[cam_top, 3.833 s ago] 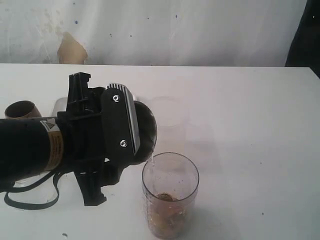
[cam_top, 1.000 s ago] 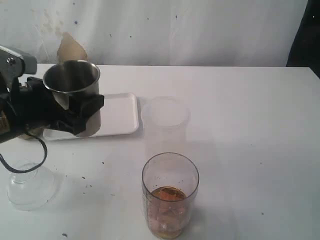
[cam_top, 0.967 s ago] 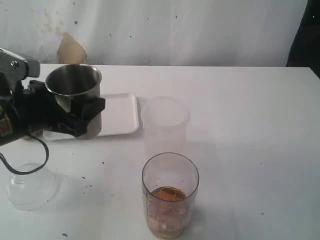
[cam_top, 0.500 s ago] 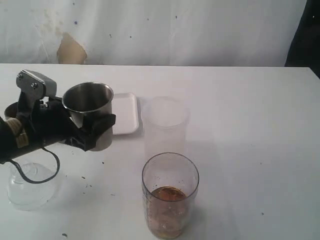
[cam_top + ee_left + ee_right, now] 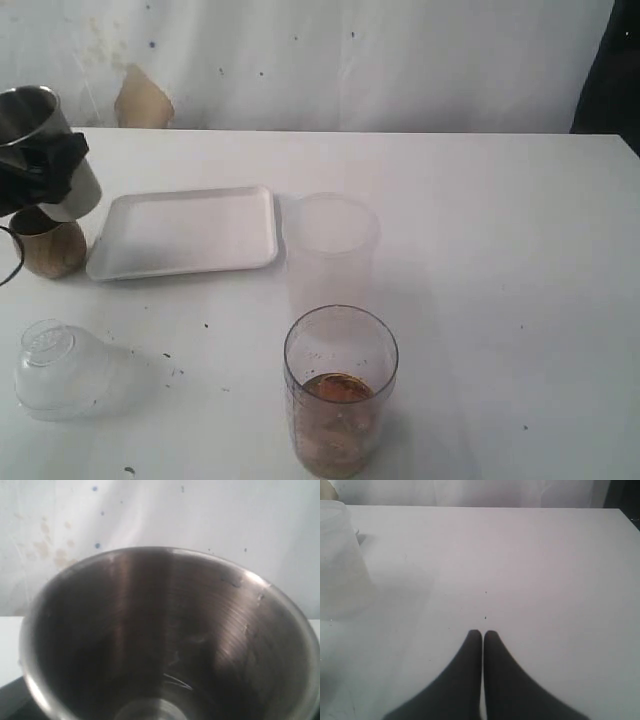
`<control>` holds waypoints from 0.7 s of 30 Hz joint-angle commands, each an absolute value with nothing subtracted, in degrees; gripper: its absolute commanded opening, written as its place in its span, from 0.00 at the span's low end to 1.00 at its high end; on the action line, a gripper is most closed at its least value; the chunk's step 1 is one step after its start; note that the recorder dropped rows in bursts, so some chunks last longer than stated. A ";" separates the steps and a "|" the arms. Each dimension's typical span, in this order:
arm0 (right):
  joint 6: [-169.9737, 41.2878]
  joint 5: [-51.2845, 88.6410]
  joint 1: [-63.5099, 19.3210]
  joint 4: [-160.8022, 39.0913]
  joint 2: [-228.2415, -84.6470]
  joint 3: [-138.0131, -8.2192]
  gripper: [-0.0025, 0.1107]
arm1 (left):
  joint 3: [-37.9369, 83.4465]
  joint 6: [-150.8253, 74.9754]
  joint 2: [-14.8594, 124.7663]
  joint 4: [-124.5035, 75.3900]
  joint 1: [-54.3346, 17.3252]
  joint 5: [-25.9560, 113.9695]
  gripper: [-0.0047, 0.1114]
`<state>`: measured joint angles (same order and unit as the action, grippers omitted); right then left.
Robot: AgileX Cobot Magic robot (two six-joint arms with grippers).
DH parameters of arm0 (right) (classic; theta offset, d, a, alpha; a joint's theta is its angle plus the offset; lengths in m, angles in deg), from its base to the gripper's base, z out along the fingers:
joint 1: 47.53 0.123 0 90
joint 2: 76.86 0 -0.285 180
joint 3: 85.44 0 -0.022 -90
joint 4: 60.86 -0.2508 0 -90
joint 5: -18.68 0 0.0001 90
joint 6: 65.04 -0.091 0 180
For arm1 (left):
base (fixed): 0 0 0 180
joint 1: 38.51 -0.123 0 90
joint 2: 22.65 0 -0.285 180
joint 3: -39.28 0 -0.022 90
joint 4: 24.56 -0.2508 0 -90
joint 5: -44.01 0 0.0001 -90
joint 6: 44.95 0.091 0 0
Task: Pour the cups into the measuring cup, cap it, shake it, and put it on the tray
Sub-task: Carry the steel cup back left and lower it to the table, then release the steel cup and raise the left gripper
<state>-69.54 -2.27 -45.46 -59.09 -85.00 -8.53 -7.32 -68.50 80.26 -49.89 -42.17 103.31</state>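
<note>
In the exterior view, the left pincer (image 5: pixel 40 172) had swung away from the middle of the desk (image 5: pixel 500 250). Half a second earlier it held the steel tumbler (image 5: pixel 25 110) in front of the tray (image 5: pixel 185 232). Now it pinched the tumbler at the far left edge, lifted and tilted, just above the brown cup (image 5: pixel 50 248). The tray showed bare again. The measuring cup (image 5: pixel 340 400) stood upright at the near edge with brown liquid low in it, its level much as a second before. The frosted tumbler (image 5: pixel 330 250) stood just behind it, and the dome lid (image 5: pixel 60 365) lay on the desk at near left, well apart from it. I judged the steel tumbler's pour finished and the tumbler on its way to being put down. The brown cup probably came next, with capping, shaking and the tray after that.

In the left wrist view, the steel tumbler's inside (image 5: pixel 170 640) filled the picture, and no liquid was visible in it.

In the right wrist view, the right pincer (image 5: pixel 482 636) hovered over bare desk (image 5: pixel 530 570) with its tips pressed together, holding nothing. The frosted tumbler (image 5: pixel 340 560) stood well to one side.
</note>
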 commanded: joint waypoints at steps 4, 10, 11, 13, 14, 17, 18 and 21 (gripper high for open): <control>-69.75 -1.44 -45.28 -58.66 -84.65 -8.22 0.03 | -10.95 -64.17 77.72 -48.24 -43.03 101.06 0.04; -69.75 -1.44 -45.28 -58.66 -84.65 -8.22 0.03 | -19.58 -59.47 77.47 -35.34 -43.03 108.71 0.04; -69.75 -1.44 -45.28 -58.66 -84.65 -8.22 0.03 | -20.28 -58.76 77.47 -34.23 -43.03 109.09 0.04; -69.75 -1.44 -45.28 -58.66 -84.65 -8.22 0.03 | -20.93 -57.26 77.58 -33.57 -43.03 108.96 0.04; -69.75 -1.44 -45.28 -58.66 -84.65 -8.22 0.03 | -20.82 -56.66 78.16 -33.57 -43.03 108.85 0.04; -69.75 -1.44 -45.28 -58.66 -84.65 -8.22 0.03 | -20.67 -56.41 80.43 -34.01 -43.03 107.43 0.04; -69.75 -1.44 -45.28 -58.66 -84.65 -8.22 0.03 | -20.67 -56.41 81.04 -33.46 -43.03 107.16 0.04; -69.75 -1.44 -45.28 -58.66 -84.65 -8.22 0.03 | -20.67 -56.15 84.60 -32.47 -43.03 107.36 0.04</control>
